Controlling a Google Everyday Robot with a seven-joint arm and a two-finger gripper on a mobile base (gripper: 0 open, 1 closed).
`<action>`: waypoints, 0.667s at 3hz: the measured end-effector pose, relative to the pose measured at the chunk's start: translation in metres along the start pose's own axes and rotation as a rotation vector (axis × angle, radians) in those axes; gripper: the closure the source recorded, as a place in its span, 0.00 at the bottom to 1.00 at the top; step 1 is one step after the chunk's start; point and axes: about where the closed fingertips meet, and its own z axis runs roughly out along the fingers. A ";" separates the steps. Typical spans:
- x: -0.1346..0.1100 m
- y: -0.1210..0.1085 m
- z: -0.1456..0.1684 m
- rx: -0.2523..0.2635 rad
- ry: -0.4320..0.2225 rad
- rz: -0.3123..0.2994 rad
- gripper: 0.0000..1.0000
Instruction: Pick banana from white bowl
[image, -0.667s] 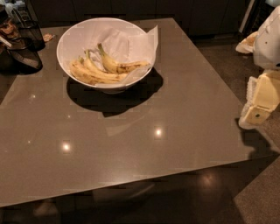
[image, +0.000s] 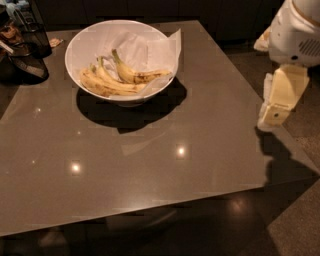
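Reaching for the banana (image: 139, 76) is the step in hand, and I judge it barely begun. My arm (image: 281, 95) hangs outside the right edge of the bench (image: 190, 135), well apart from the fruit, and my jaws are fully open and hold nothing.

The banana lies inside the white bowl (image: 75, 40), which stands near the far edge of the bench, toward the far left corner. Its greenish stem points at the far edge and its brown-blotched tip points toward the right edge. It rests on the paper lining (image: 150, 47), which pokes up over the bowl's right rim. Just beside it, on the side nearer the front edge, lies a bunch of paler bananas (image: 107, 86); the two look to be touching or nearly so.

To do this well, I think I should travel across from the right edge high enough to clear the rim and the raised paper, then come down from above. I would set my jaws across the banana's middle, crosswise to its curve, on the stretch farthest from the bunch, so one side does not wedge against the paler fruit. A gentle close seems wise: the blotches suggest soft flesh. Lifting straight up should keep the paper and bowl from dragging along.
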 end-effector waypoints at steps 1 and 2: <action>-0.023 -0.021 0.013 -0.029 0.051 -0.044 0.00; -0.030 -0.025 0.014 -0.013 0.040 -0.053 0.00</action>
